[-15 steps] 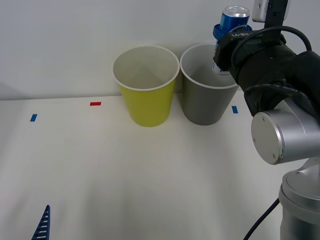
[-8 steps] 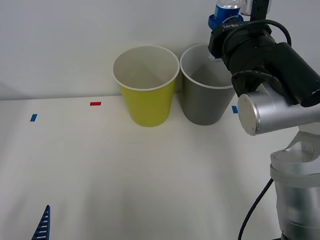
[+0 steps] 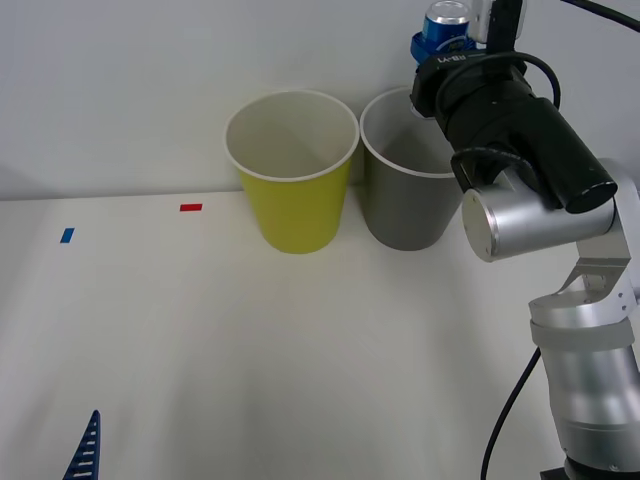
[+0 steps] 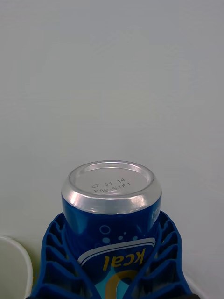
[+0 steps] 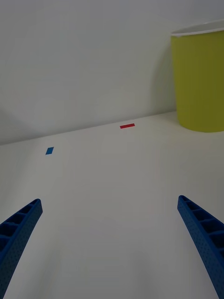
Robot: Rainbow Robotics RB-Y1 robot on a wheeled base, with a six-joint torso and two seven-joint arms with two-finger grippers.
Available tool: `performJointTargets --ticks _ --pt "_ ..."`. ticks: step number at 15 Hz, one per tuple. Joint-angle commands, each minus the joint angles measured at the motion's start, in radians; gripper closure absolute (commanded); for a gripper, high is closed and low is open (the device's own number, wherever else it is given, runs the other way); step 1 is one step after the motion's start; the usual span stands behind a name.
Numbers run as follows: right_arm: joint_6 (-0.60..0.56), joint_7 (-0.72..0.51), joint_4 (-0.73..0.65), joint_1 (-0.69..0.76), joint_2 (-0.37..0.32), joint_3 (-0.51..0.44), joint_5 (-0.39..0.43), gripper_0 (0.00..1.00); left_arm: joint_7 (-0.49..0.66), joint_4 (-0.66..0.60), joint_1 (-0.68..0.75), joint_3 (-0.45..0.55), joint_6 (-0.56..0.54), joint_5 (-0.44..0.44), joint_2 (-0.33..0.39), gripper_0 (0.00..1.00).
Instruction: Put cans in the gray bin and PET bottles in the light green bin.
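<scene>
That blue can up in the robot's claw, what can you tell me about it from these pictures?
The can is a small blue drink can, metal by its look, with a plain silver end bearing a stamped date code. Its label shows white bubbles, a yellow ring and the letters "kcal", upside down in the right wrist view. The ribbed blue fingers of the right gripper clamp its sides. It is held high in the air, over the far right rim of the gray bin, touching nothing else.

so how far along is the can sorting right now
Done: the right tool has the can gripped and raised, above the gray bin's far rim. In hand: positioning it over the opening. Left: releasing it inside. The light green bin looks empty, and the left tool waits open, low over the table.
</scene>
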Motion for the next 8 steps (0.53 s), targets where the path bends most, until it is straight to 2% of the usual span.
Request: performJointTargets --ticks 1,4,5,6,7,8 --pt "-0.029 0.011 0.033 -0.005 -0.008 -0.010 0.000 1.00 0.000 0.000 0.000 0.000 0.000 0.000 0.000 0.00" --pt "-0.039 0.008 0.047 -0.010 -0.009 -0.013 0.008 0.99 0.000 0.000 0.000 0.000 0.000 0.000 0.000 0.00" --pt "-0.039 0.009 0.047 -0.010 -0.011 -0.013 0.013 0.62 0.000 0.000 0.000 0.000 0.000 0.000 0.000 0.00" --pt "-0.039 0.011 0.047 -0.008 -0.011 -0.013 0.013 0.08 0.000 0.000 0.000 0.000 0.000 0.000 0.000 0.00" --pt "-0.041 0.011 0.047 -0.008 -0.011 -0.013 0.013 0.00 0.000 0.000 0.000 0.000 0.000 0.000 0.000 0.00" --pt "-0.041 0.011 0.046 -0.008 -0.011 -0.013 0.013 0.00 0.000 0.000 0.000 0.000 0.000 0.000 0.000 0.00"
